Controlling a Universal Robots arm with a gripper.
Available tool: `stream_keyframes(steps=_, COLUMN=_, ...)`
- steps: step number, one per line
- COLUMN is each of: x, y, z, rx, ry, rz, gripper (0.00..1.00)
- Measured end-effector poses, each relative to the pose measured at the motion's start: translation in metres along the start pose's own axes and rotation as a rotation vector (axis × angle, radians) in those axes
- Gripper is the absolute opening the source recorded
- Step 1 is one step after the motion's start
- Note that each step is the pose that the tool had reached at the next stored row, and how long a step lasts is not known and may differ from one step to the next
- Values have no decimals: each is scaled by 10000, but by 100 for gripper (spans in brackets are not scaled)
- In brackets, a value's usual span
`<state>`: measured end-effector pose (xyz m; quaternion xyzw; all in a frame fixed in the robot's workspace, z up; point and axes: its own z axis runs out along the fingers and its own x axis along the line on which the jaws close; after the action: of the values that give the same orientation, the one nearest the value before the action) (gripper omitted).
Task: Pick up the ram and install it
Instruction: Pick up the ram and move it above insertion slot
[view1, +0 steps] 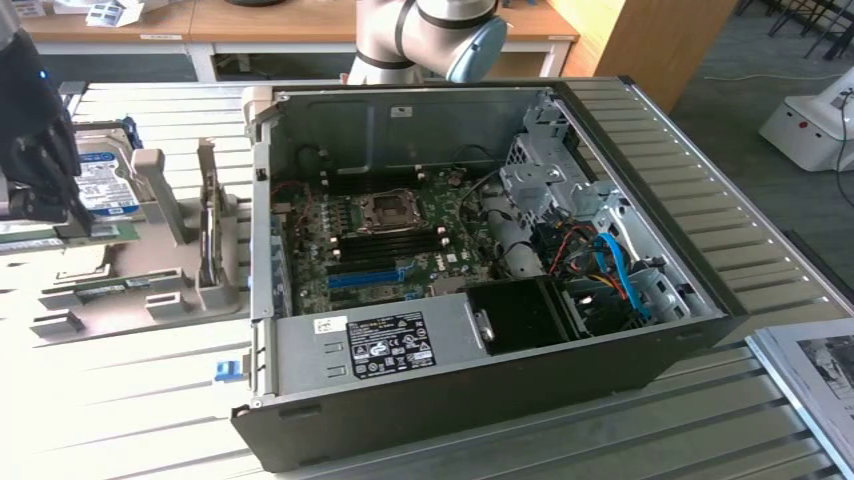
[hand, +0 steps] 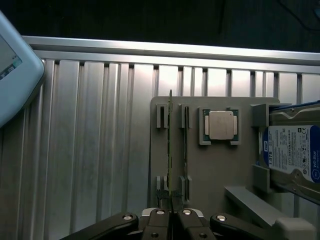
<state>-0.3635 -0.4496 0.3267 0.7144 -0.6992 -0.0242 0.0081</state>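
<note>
The ram appears edge-on in the wrist view as a thin green board standing upright over the grey holder tray, beside its narrow slots. My gripper is shut on the ram's near end, with both fingertips pressed against the board. In the exterior view, my gripper hangs over the holder tray at the exterior view's far left, with a green strip of the ram below it. The open computer case lies apart to the exterior view's right, and its motherboard is exposed.
On the tray are a square silver processor chip and a blue-labelled hard drive. A bright blue slot strip sits on the motherboard. Drive cages and cables fill the case's right side. A white device lies nearby.
</note>
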Motion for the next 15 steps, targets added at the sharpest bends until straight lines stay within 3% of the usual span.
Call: stream_keyframes(steps=15, x=-5, y=9, z=-220, rx=1, ry=0, rz=0, gripper=12)
